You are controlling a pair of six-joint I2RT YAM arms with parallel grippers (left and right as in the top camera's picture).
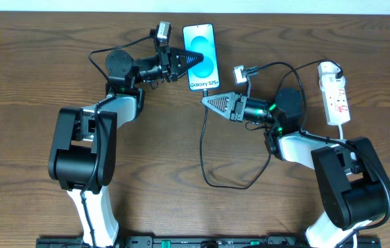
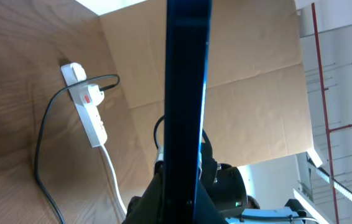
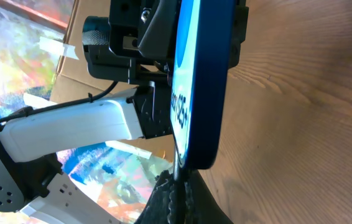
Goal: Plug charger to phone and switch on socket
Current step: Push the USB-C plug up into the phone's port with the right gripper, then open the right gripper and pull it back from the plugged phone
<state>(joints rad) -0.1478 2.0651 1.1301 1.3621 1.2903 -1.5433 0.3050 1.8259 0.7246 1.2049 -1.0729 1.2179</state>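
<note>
The step in hand is, I think, the plugging itself. The left hand (image 1: pixel 193 59) is closed on the phone (image 1: pixel 206 40) from the phone's left side, one finger lying across the blue screen, and the lower short edge is free. Just under that edge the right hand (image 1: pixel 207 102) is pinched shut on the end of the charger (image 1: pixel 204 145). In the right wrist view the tip (image 3: pixel 176 176) stands right at the phone's bottom edge; if it already sits in the port or only touches, I cannot tell. From there the thin cable runs away from the phone, makes a loose loop on the table (image 1: pixel 29 55) and turns toward the right arm. The next move, in my judgement, is for the right hand to open and let go of the plug, with the left hand firm on the phone; a small tilt could make the plug slip off. After that comes the socket (image 1: pixel 337 96), well to the right of the phone, with a black lead plugged in it. Its red switch (image 2: pixel 84 95) is too small to read as on or off. A thicker robot cable (image 1: pixel 284 67) arches between the phone and the socket, and it or the loose loop could catch when an arm goes to the switch.
</note>
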